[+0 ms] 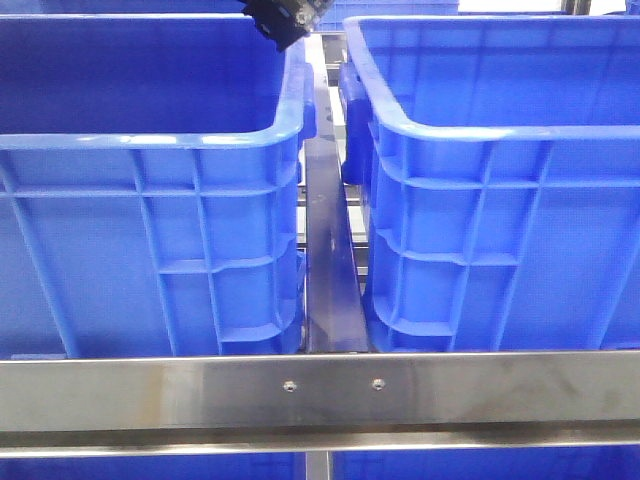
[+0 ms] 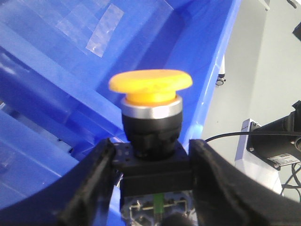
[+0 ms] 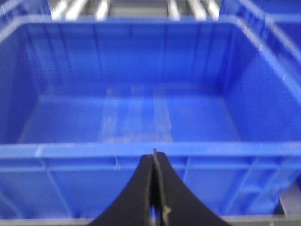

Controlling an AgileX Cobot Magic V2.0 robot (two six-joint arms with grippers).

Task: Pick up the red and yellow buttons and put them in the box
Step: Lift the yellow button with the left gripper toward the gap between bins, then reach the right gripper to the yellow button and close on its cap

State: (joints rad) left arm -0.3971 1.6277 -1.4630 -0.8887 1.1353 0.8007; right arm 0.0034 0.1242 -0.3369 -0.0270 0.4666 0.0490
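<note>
**Yellow button held over a blue crate**

In the front view we see two large bright-blue plastic crates side by side, filling most of the frame. The left crate (image 1: 150, 200) and the right crate (image 1: 500, 200) both have thick rolled rims and ribbed outer walls. A narrow metal rail (image 1: 328, 260) runs between them, and a brushed steel crossbar (image 1: 320, 395) spans the foreground below both. From this angle we see only their walls, so we cannot tell what lies on their floors. At the top edge, above the left crate's far right corner, a dark part of the left gripper (image 1: 283, 20) pokes into view.

In the left wrist view, the left gripper (image 2: 153, 165) clamps its two black fingers (image 2: 94, 183) on the square black base of a yellow button (image 2: 150, 84). The button has a wide yellow mushroom cap, a silver collar beneath it, and a black body. It stands upright between the fingers, with the inner blue wall of a crate (image 2: 70, 70) behind it; pale shiny patches show on the crate's floor.

In the right wrist view, the right gripper (image 3: 155, 188) has its black fingers pressed together with nothing between them. Past it we look into a blue crate (image 3: 141, 150) whose floor shows only pale tape marks.
</note>
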